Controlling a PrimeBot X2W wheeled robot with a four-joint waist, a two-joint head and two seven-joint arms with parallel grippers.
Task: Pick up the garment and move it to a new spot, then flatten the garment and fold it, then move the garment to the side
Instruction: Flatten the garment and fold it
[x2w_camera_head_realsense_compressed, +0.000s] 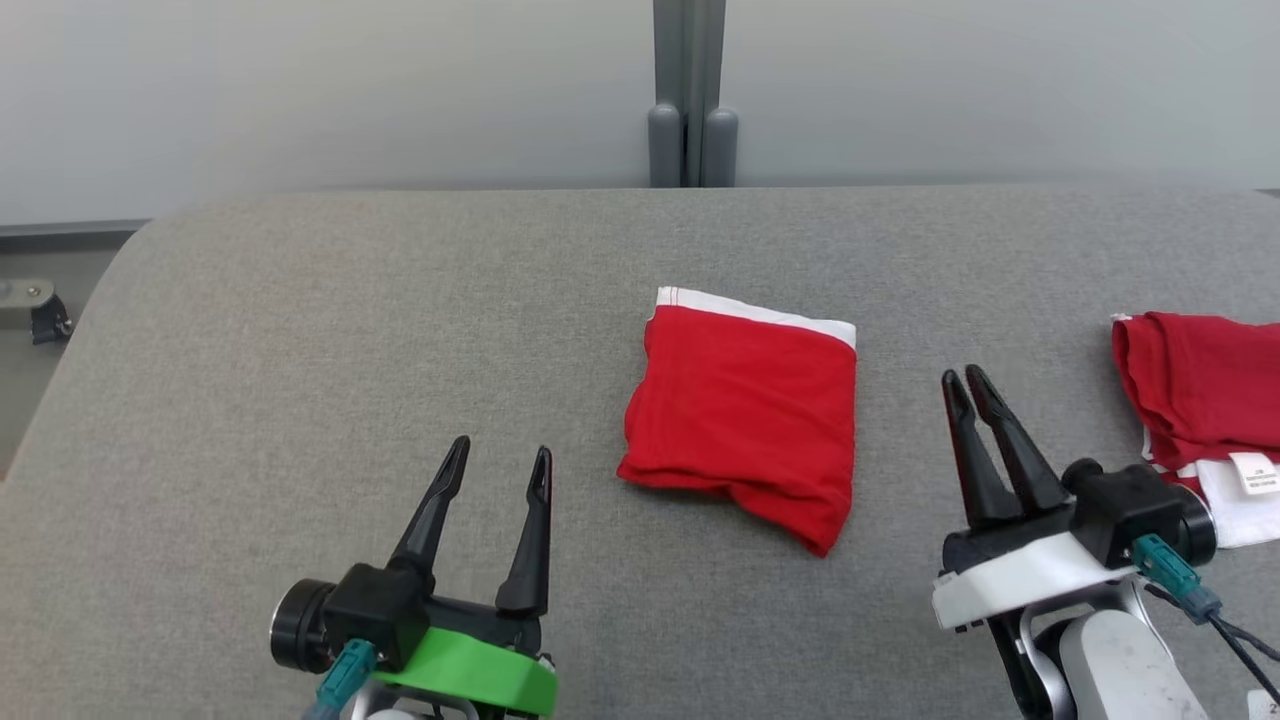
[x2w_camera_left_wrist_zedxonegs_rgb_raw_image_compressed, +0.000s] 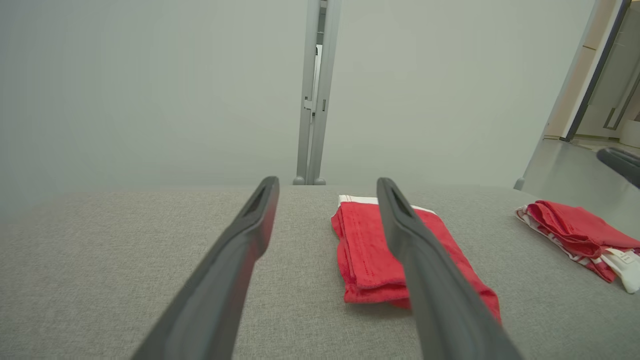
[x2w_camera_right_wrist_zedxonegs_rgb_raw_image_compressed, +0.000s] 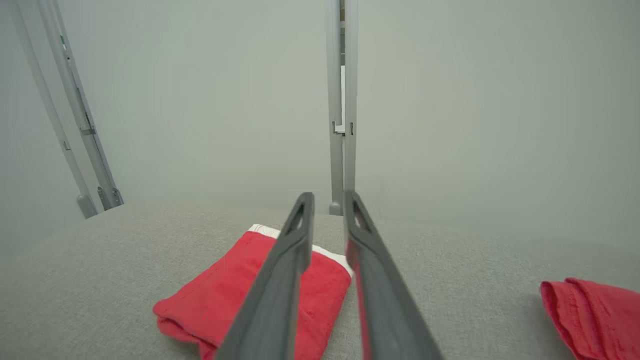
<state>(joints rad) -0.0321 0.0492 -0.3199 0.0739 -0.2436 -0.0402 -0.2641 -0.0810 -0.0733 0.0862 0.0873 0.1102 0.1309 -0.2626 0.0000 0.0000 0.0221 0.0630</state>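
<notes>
Nearest the camera in the head view, the left gripper (x2w_camera_head_realsense_compressed: 502, 447), black with a bright green collar, hangs at the lower left above the grey fabric-covered worktop (x2w_camera_head_realsense_compressed: 300, 350). Its two long dark fingers are spread wide apart and hold nothing. At the lower right, the right gripper (x2w_camera_head_realsense_compressed: 963, 375), black with a white collar, points up and slightly left. Its fingers are drawn close together with only a slim gap between them, and they are also empty.

Between the two grippers, a little further back, lies the folded red cloth garment with a white band along its far edge (x2w_camera_head_realsense_compressed: 745, 420). It rests flat on the worktop near the middle, a neat rough square. It is apart from both grippers and nearer the right one.

At the right edge of the worktop sits a second red garment with white trim and a small white label (x2w_camera_head_realsense_compressed: 1200, 390), loosely bunched. Behind the worktop, a grey vertical post (x2w_camera_head_realsense_compressed: 692, 100) stands against a pale wall.
</notes>
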